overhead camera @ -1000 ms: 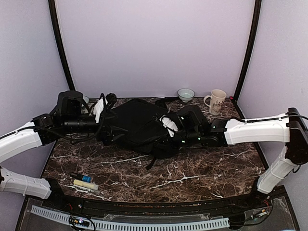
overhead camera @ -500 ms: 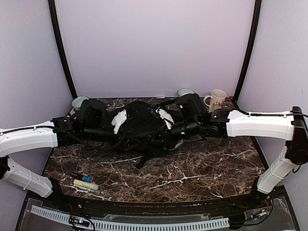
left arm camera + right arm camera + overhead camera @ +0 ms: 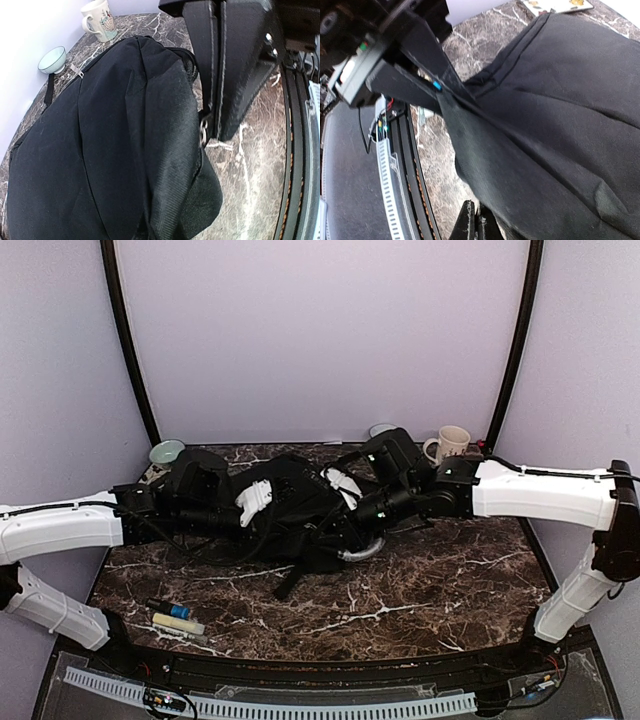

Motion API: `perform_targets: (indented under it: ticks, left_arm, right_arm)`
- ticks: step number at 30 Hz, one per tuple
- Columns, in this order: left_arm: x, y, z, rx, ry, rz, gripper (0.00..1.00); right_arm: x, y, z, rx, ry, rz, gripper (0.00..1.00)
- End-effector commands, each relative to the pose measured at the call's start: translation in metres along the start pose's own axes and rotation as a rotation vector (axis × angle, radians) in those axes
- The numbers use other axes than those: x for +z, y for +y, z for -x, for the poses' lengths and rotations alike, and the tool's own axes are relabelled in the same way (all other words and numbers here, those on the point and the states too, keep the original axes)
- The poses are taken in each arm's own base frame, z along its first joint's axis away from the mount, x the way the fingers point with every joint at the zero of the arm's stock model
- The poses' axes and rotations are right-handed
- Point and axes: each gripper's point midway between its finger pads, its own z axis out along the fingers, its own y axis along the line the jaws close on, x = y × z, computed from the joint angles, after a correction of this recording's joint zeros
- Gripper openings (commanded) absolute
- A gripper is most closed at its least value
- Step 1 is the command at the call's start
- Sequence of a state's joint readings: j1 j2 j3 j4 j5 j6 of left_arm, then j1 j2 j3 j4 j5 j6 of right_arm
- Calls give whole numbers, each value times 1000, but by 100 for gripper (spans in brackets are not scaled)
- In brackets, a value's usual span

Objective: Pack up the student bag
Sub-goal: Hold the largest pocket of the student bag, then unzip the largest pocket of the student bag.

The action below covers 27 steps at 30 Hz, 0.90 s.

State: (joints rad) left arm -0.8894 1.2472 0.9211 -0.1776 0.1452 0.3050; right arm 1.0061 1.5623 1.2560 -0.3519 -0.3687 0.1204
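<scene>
Fingers of the left gripper are pressed flat together over a hem of the student bag, so they are clenched on fabric. Fingers of the right gripper are likewise clamped on a fold of the same cloth, just beside a small metal ring.

Bag position: bunched between the two arms, mid-desk toward the back. The grey handle and the strap trail out on the near side. Cannot tell whether its underside is off the marble.

Step, as judged: two-handed repositioning of the bag. Packing proper has not begun; the pens lie well apart at the near left. The zip pull looks closed up.

Next move calls for settling the bag flat with the zip reachable, then freeing one hand while the other keeps the hold.

Room: the bare desk in front gives the open space — use that. The back is tight: mug and a bowl sit near the right arm, and a pale bowl is just behind the left.
</scene>
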Motion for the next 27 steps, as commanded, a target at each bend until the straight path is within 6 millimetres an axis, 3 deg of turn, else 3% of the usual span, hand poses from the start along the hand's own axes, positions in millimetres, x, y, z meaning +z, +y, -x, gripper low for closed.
perform_targets:
  ticks: [1, 6, 12, 15, 19, 23, 25, 27]
  left_arm:
    - [-13, 2, -31, 72, 107, 30, 0]
    - [-11, -1, -61, 78, 267, 7, 0]
    - [-5, -2, -65, 79, 296, -10, 0]
    - [-9, 0, -63, 112, 281, 2, 0]
    - [-18, 3, -69, 142, 295, 34, 5]
    - [-27, -1, -60, 136, 248, 20, 24]
    - [-30, -1, -50, 108, 216, 20, 45]
    - [-36, -3, -32, 71, 157, 4, 86]
  right_arm:
    - [-20, 13, 12, -71, -23, -3, 0]
    - [-38, 19, 8, -74, 2, -8, 0]
    - [-51, 20, -2, -58, 10, -24, 0]
    - [-44, -4, -25, -44, 37, -106, 0]
    - [-38, -57, -52, 103, 57, -205, 0]
    - [-33, -77, -54, 112, 77, -228, 0]
    - [-27, -71, -48, 99, 74, -174, 0]
    - [-21, -62, -40, 104, 63, -113, 0]
